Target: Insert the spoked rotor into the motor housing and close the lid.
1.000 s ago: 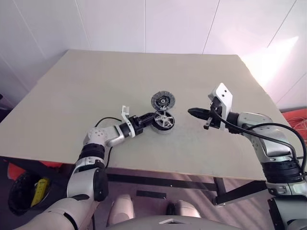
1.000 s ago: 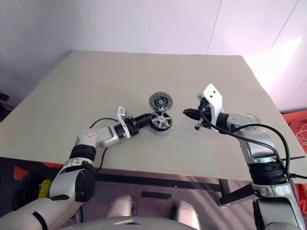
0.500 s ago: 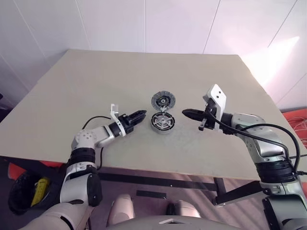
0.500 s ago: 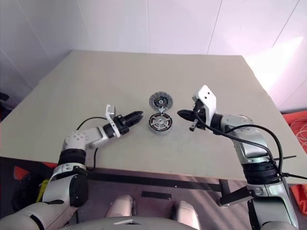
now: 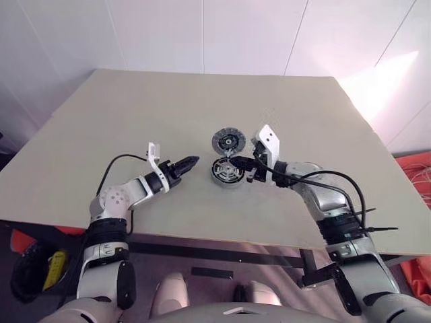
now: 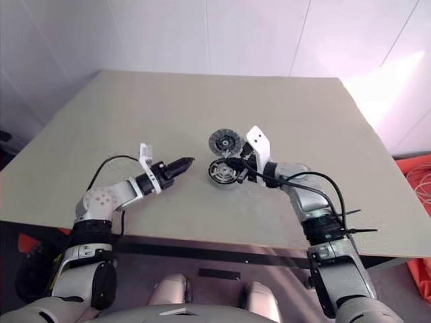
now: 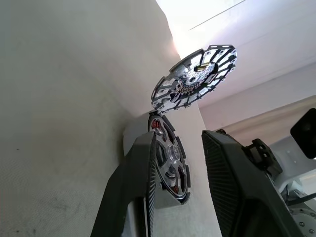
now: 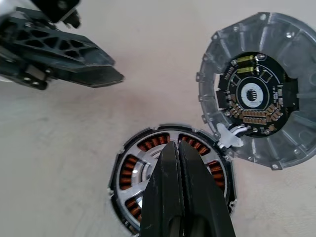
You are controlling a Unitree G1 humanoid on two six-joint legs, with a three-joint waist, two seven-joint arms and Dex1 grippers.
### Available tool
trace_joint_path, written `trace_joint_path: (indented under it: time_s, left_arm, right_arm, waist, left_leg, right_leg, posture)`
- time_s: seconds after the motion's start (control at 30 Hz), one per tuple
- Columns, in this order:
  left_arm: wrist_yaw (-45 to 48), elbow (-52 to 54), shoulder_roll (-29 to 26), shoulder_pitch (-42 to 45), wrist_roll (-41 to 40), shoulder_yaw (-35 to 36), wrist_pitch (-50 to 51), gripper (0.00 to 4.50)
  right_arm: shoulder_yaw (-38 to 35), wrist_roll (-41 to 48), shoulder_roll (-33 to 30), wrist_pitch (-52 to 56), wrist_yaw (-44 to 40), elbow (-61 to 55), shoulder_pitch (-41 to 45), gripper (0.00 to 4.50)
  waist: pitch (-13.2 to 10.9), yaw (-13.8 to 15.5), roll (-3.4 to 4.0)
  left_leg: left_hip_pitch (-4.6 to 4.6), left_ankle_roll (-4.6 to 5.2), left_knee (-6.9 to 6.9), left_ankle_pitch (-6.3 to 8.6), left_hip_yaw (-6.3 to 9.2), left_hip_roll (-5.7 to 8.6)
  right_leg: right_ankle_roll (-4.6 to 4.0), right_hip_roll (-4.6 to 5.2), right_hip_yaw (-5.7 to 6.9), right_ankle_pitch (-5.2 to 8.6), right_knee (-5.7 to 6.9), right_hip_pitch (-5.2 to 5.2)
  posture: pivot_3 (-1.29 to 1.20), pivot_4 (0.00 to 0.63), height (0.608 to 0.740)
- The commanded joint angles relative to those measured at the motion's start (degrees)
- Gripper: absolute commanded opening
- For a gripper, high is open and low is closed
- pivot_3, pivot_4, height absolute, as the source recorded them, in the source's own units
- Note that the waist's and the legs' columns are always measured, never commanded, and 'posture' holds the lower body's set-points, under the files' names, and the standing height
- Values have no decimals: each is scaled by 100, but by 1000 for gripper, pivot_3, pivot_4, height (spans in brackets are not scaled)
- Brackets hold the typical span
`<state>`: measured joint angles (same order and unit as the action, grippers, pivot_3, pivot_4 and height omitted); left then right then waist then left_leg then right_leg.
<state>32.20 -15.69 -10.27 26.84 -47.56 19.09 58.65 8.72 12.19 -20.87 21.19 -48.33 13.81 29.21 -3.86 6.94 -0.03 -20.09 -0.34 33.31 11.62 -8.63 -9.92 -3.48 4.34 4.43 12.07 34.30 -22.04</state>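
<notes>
Spoked rotor (image 8: pixel 170 168) sat seated in motor housing (image 5: pixel 227 171); lid (image 8: pixel 256 94) stood open at housing's far rim. Right gripper (image 8: pixel 178 163) pressed together, tip over rotor. Left gripper (image 5: pixel 189 161) slightly parted, empty, beside housing. Advice: hook lid from behind, fold gently over housing.

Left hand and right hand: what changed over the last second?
The left hand drew back to its left. The right hand, shut, swung in over the spoked rotor seated in the housing. Housing, rotor and open lid stayed put.
</notes>
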Motion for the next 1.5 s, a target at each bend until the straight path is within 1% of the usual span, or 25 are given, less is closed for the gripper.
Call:
trace_joint_path:
  time_s: [0.03,0.1,0.17,0.27,0.37,0.47,0.6,0.7,0.87,1.03,1.1,1.17,1.4,1.5]
  left_arm:
    - [-46,433,-79,32,36,-91,-152,1578]
    - [-126,483,-121,56,100,-95,-245,1578]
    - [-205,386,-177,169,105,45,-363,1578]
    - [-228,251,-316,325,76,197,-463,1578]
    - [-151,202,-417,376,136,116,-486,1578]
    - [-67,183,-451,379,193,-4,-538,1578]
    - [-25,157,-396,386,262,-119,-639,1578]
    - [-7,126,-350,398,300,-179,-692,1578]
    - [2,134,-306,384,335,-227,-740,1578]
    - [15,335,-347,302,302,-222,-707,1578]
    - [39,535,-372,232,223,-212,-643,1578]
    - [16,652,-373,195,180,-193,-602,1578]
    - [-35,649,-376,190,175,-147,-653,1578]
    - [6,631,-370,203,170,-170,-659,1578]
  right_arm:
    - [97,-163,211,-379,57,462,134,0]
    - [175,-320,281,-518,107,720,67,0]
    - [208,-404,319,-593,143,833,-35,0]
    - [152,-362,322,-585,126,728,-121,0]
    - [-3,-310,272,-597,162,635,9,0]
    - [-111,-293,142,-603,152,455,152,0]
    - [-121,-210,-223,-514,-165,-32,302,0]
    - [-184,-160,-263,-497,-148,-59,515,0]
    - [-128,-295,130,-698,-5,695,777,0]
    - [-37,-422,654,-1011,125,1598,757,0]
    - [-5,-526,718,-1171,167,1920,719,0]
    - [5,-572,716,-1281,150,2007,688,0]
    - [-116,-435,587,-1191,58,1574,681,0]
    - [-155,-326,387,-998,-84,986,679,0]
  waist:
    - [0,-5,0]
    - [0,-21,0]
    - [0,-45,0]
    - [0,-82,0]
    - [0,-114,0]
    - [0,-123,0]
    - [0,-131,-1]
    - [0,-158,-1]
    - [0,-155,-1]
    - [-1,-152,0]
    - [-1,-149,0]
    - [0,-148,-1]
    - [-1,-148,-1]
    - [-1,-149,-1]
  left_leg:
    - [0,-1,0,0,0,0]
    - [-1,-1,0,0,0,0]
    - [5,-1,0,0,-1,0]
    - [11,-4,1,-2,0,0]
    - [16,-6,1,-3,0,1]
    - [15,-6,2,-3,1,1]
    - [-2,-6,3,-4,1,3]
    - [-1,-5,2,-3,1,1]
    - [5,-12,2,-8,0,-2]
    - [1,-14,3,-8,1,0]
    - [-6,-14,3,-8,1,0]
    - [-6,-13,3,-8,0,0]
    - [8,-17,4,-10,0,-1]
    - [2,-17,4,-10,1,0]
  right_leg:
    - [0,0,0,0,0,0]
    - [-1,0,0,0,1,-1]
    - [0,0,-2,0,3,4]
    - [0,-1,-2,0,5,9]
    - [2,-1,-2,1,7,13]
    - [1,0,-2,0,8,12]
    - [-1,0,-2,0,10,-3]
    - [-2,-2,-3,0,14,-7]
    - [-8,-2,-3,4,27,-9]
    - [-10,-2,-3,4,30,-13]
    - [-11,-2,-3,4,31,-18]
    - [-12,-1,-3,5,31,-17]
    - [-12,-1,-3,5,35,-8]
    - [-12,-1,-3,5,35,-13]
  posture:
    - [0,0,740]
    - [0,0,740]
    - [0,0,740]
    - [0,0,740]
    - [0,0,740]
    - [0,0,740]
    - [0,0,740]
    - [0,0,740]
    - [0,0,740]
    - [0,0,740]
    - [0,0,740]
    - [0,0,740]
    - [0,0,740]
    - [0,0,740]
